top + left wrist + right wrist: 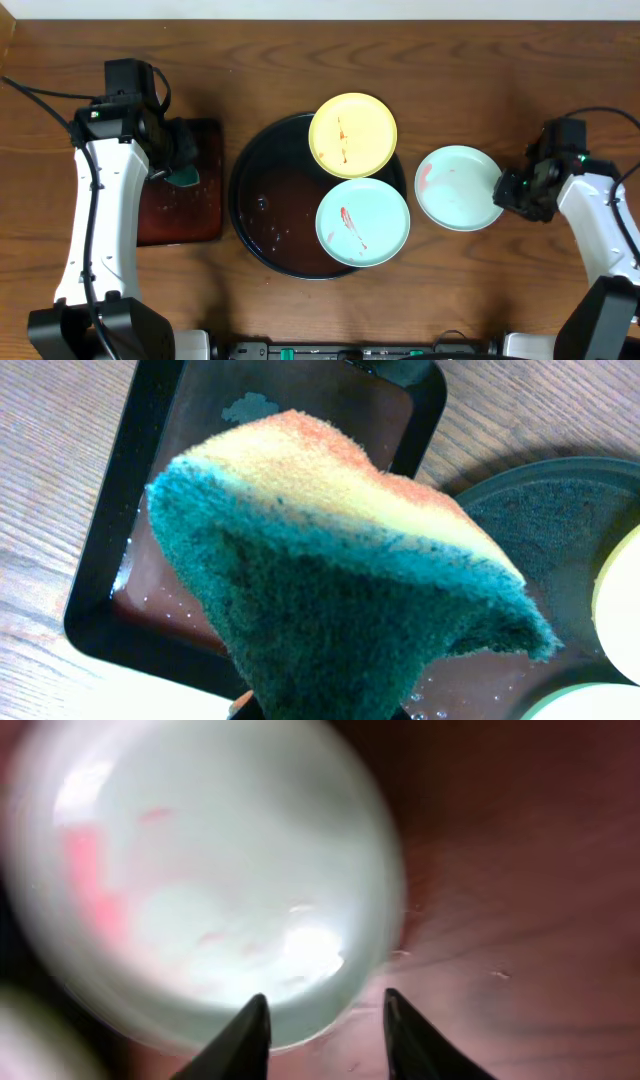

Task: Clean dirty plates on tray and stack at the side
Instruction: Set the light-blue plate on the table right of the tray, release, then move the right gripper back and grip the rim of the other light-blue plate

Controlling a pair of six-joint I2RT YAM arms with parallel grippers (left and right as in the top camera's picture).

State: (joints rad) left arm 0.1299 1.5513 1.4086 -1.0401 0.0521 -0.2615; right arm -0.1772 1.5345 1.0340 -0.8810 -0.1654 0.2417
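The round black tray holds a yellow plate on its far rim and a mint plate at its near right, both with red streaks. Another mint plate, smeared red, lies on the wood tabletop right of the tray. My right gripper is at that plate's right edge. In the right wrist view its jaws stand open, and the plate's rim sits just ahead of the gap. My left gripper is shut on a green-and-yellow sponge above the rectangular tray.
A small rectangular black tray, wet with droplets, lies left of the round tray. Both arms' bases stand at the near table edge. A mint plate on the wood tabletop lies between the round tray and the right arm.
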